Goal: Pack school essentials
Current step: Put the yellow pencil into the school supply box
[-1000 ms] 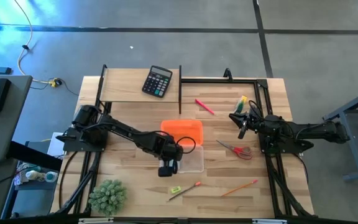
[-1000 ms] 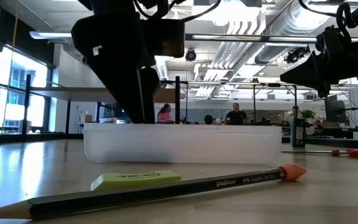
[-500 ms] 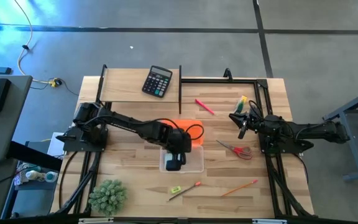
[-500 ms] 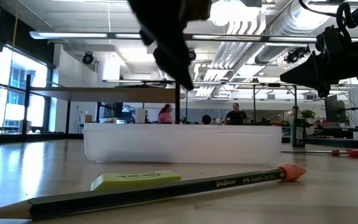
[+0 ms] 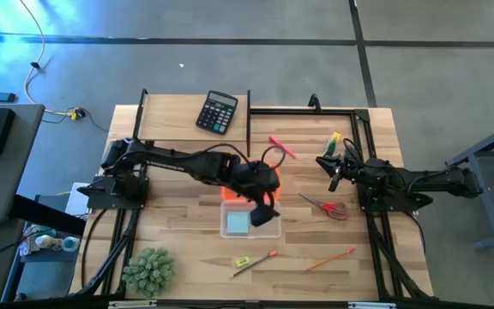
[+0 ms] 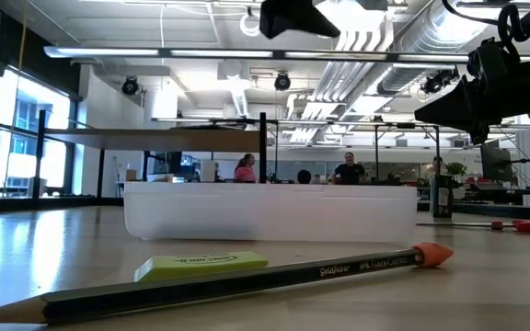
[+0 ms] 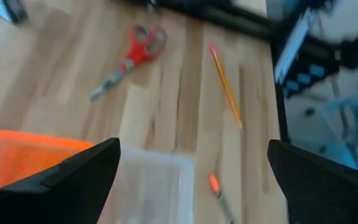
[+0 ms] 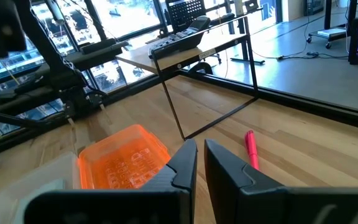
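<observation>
While the pale blue square note pad [image 5: 237, 221] lies inside the clear plastic box [image 5: 271, 229] at frame centre, the left tool [image 5: 265, 214] hovers above, fingers spread. Right tool [image 5: 334, 174], centre right: closed, empty.

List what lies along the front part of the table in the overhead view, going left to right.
Spiky green plant → tiny green eraser → pencil with the red tip → orange pencil.

My right gripper [image 8: 200, 163] is pinched nearly closed and holds nothing. Past it lie the pink pen [image 8: 252, 149], the orange lid [image 8: 124, 157], and farther, the calculator [image 8: 180, 34] on a shelf.
</observation>
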